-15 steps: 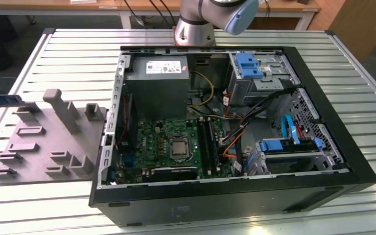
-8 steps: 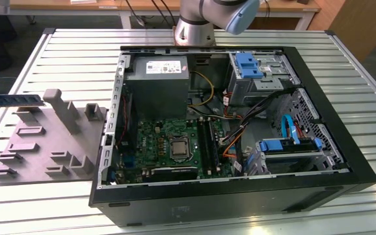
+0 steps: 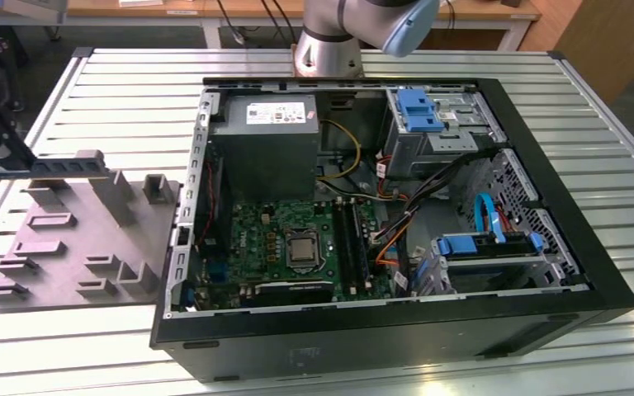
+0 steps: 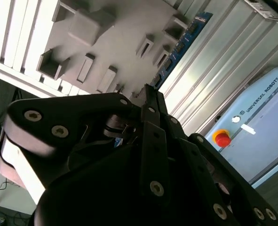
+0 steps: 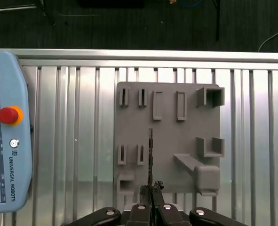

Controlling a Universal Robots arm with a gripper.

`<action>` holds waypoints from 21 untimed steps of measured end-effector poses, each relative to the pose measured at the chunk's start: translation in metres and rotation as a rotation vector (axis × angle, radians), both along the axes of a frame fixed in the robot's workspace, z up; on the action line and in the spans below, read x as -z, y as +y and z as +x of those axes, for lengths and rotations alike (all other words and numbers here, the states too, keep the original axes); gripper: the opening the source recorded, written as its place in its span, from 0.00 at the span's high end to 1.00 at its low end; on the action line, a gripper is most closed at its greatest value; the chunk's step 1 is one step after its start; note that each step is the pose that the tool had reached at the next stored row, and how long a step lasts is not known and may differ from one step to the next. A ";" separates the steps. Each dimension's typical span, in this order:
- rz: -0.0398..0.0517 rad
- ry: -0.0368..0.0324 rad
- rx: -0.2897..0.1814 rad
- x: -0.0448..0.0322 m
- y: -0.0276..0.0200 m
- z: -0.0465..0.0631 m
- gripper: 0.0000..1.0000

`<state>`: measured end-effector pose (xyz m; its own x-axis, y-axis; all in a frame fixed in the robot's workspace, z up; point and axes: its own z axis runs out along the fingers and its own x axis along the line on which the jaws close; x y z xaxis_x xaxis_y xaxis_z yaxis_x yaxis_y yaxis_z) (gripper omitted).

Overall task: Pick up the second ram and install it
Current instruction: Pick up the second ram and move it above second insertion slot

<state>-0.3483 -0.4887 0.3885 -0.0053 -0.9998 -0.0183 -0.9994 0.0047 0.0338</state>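
Over the grey fixture tray (image 5: pixel 176 136), the second ram (image 5: pixel 150 150) is held edge-on by the gripper (image 5: pixel 151 189), whose fingers are pressed closed on the middle of it. Bare slatted table (image 5: pixel 73 141) is seen around the tray's edges. The open computer case (image 3: pixel 383 342) is set just beside the tray, on the exterior view's right.

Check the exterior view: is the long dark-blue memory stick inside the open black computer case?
No: the dark-blue memory stick is outside the black computer case, by the grey fixture tray at the exterior view's left.
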 end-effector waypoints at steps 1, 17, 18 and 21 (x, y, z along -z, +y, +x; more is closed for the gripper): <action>0.0002 -0.0002 0.000 0.0001 0.0000 0.004 0.87; 0.0002 -0.0001 0.000 0.0001 0.0000 0.070 0.87; 0.0003 -0.0002 0.000 0.0001 0.0000 0.075 0.87; 0.0002 -0.0001 0.000 0.0001 0.0000 0.088 0.87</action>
<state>-0.2602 -0.4887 0.3884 -0.0054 -0.9998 -0.0185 -0.9994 0.0047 0.0336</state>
